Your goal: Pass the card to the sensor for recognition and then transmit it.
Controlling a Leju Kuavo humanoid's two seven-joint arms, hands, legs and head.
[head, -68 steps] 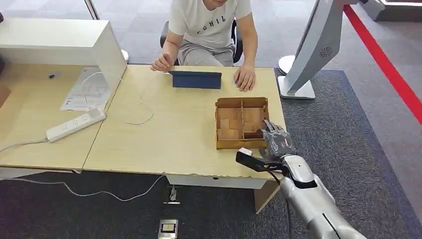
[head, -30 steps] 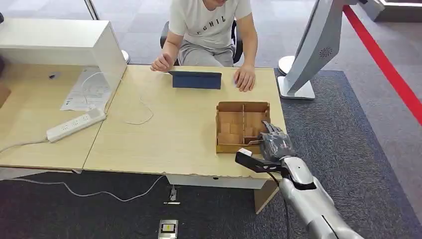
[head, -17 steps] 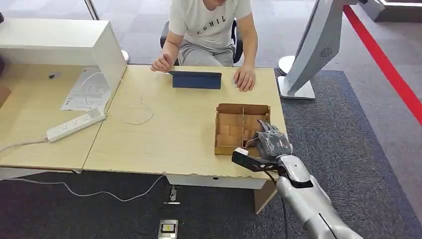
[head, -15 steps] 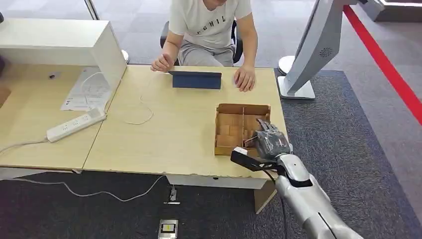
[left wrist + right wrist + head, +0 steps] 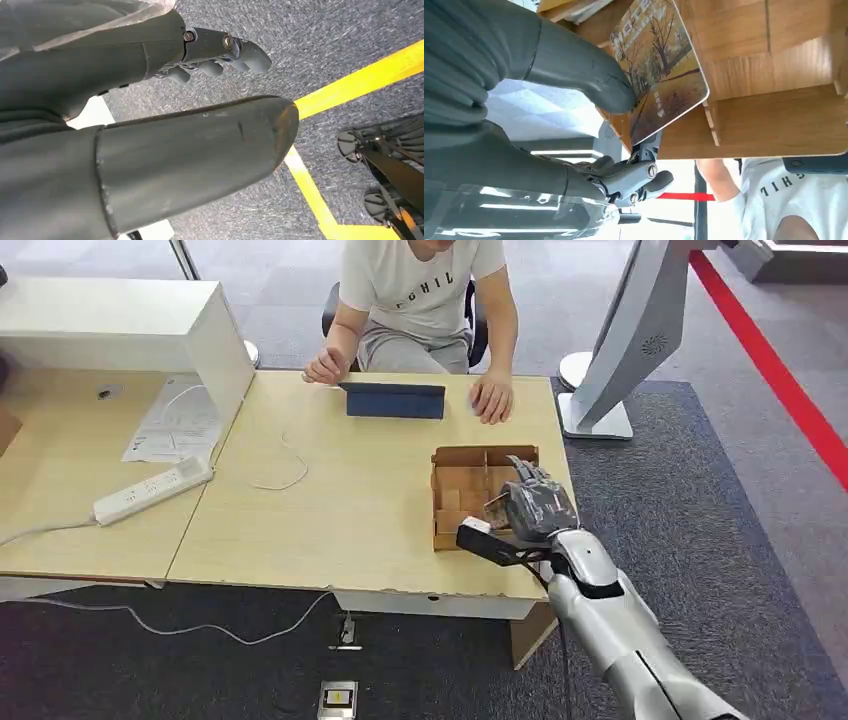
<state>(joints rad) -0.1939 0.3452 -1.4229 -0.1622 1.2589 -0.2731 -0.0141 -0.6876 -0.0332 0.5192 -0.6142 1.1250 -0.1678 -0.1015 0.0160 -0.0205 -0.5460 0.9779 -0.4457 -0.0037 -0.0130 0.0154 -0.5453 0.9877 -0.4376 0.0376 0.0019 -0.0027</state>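
Note:
My right hand (image 5: 531, 508) hovers over the near right part of the wooden compartment box (image 5: 462, 480) on the table. In the right wrist view the hand (image 5: 549, 65) pinches a card (image 5: 659, 65), printed with autumn trees, between thumb and fingers just above the box's compartments (image 5: 774, 55). The dark blue sensor stand (image 5: 395, 400) sits at the table's far edge, in front of a seated person (image 5: 425, 290). My left hand (image 5: 165, 145) hangs over grey carpet, fingers apart from the thumb, holding nothing.
The person's hands rest on the table on either side of the sensor stand. At the left lie a white power strip (image 5: 152, 490), a thin cable (image 5: 285, 465) and papers (image 5: 175, 420) beside a white cabinet (image 5: 120, 325). A grey kiosk (image 5: 630, 340) stands at the right.
My right hand has risen from the box's near right corner and moved left and farther over it, with the card pinched. The box has slid slightly toward me.

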